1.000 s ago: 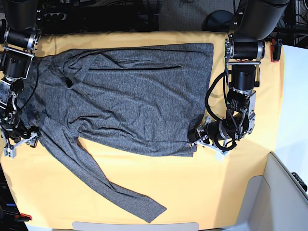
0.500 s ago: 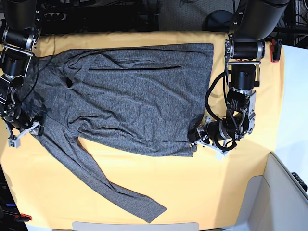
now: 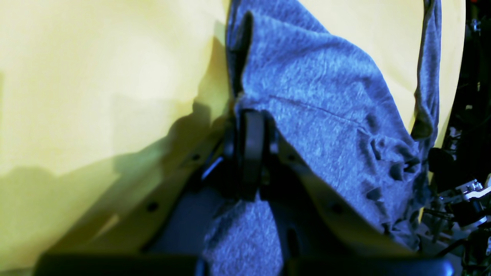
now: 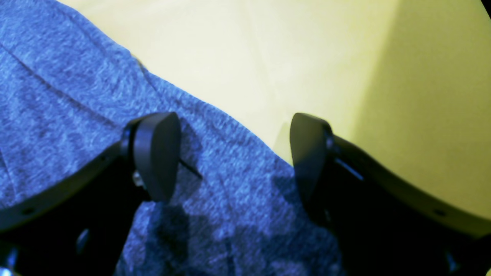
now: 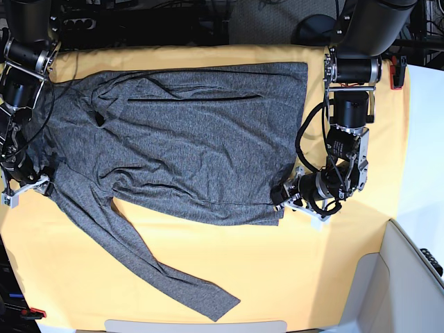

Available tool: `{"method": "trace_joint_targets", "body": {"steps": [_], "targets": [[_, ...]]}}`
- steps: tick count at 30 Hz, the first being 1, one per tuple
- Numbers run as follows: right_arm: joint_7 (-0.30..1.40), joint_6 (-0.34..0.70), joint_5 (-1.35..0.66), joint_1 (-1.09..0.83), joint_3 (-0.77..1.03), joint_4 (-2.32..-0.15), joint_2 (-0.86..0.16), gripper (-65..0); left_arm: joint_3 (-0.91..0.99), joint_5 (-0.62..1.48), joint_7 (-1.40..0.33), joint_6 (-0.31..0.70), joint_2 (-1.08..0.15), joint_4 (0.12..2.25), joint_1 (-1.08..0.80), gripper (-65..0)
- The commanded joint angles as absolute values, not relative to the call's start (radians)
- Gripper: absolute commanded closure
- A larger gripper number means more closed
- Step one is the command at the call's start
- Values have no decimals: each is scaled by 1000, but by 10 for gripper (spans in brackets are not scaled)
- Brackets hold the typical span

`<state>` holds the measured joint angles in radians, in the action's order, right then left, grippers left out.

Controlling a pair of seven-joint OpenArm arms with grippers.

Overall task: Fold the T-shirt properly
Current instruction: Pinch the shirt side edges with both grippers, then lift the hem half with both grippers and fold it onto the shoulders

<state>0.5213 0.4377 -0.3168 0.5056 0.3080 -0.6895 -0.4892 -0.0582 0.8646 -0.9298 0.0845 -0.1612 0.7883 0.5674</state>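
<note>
The charcoal-grey long-sleeved T-shirt (image 5: pixel 187 146) lies spread flat on the yellow cloth (image 5: pixel 298 277), one sleeve (image 5: pixel 152 267) trailing toward the front edge. My left gripper (image 5: pixel 283 197) is shut on the shirt's lower hem corner; in the left wrist view the closed gripper (image 3: pixel 250 115) pinches grey fabric (image 3: pixel 326 96). My right gripper (image 5: pixel 21 189) is at the shirt's shoulder end on the left. In the right wrist view it (image 4: pixel 230 153) is open, one fingertip (image 4: pixel 153 153) over the shirt (image 4: pixel 57 115), the other (image 4: pixel 310 153) at the fabric's edge.
A white-grey bin (image 5: pixel 409 277) stands at the front right corner. Dark equipment and cables (image 5: pixel 139 21) line the back edge. A red clamp (image 5: pixel 397 73) sits at the back right and a red clip (image 5: pixel 35 313) at the front left.
My right gripper has shifted a little toward the back along the shirt's left end. The left gripper has stayed shut on the hem corner.
</note>
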Motion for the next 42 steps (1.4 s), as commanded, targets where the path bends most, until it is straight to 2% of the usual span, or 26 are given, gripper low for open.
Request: {"method": "trace_joint_targets", "body": {"steps": [1, 9, 14, 18, 22, 23, 28, 33, 42], "targets": [[544, 441, -315, 518, 305, -690, -487, -415, -59, 851, -940, 82, -168, 799, 585, -6], [545, 447, -315, 503, 303, -696, -441, -350, -59, 851, -940, 81, -168, 799, 585, -6], [549, 476, -315, 503, 303, -693, -438, -276, -59, 851, -940, 81, -168, 799, 585, -6], [550, 473, -314, 501, 303, -691, -438, -176, -59, 851, -940, 81, -168, 799, 585, -6], [545, 472, -226, 501, 303, -691, -433, -15, -59, 851, -938, 81, -168, 799, 585, -6], [545, 472, -200, 501, 303, -696, -421, 0, -59, 851, -938, 81, -168, 799, 585, -6], [530, 472, -131, 496, 303, -733, -395, 0, -53, 851, -938, 81, -168, 799, 584, -6], [524, 470, -130, 437, 305, -871, -395, 0, -48, 851, -938, 81, -168, 805, 584, -5], [518, 469, -130, 329, 312, -1041, -404, 0, -47, 851, -946, 81, -205, 951, 539, -5]]}}
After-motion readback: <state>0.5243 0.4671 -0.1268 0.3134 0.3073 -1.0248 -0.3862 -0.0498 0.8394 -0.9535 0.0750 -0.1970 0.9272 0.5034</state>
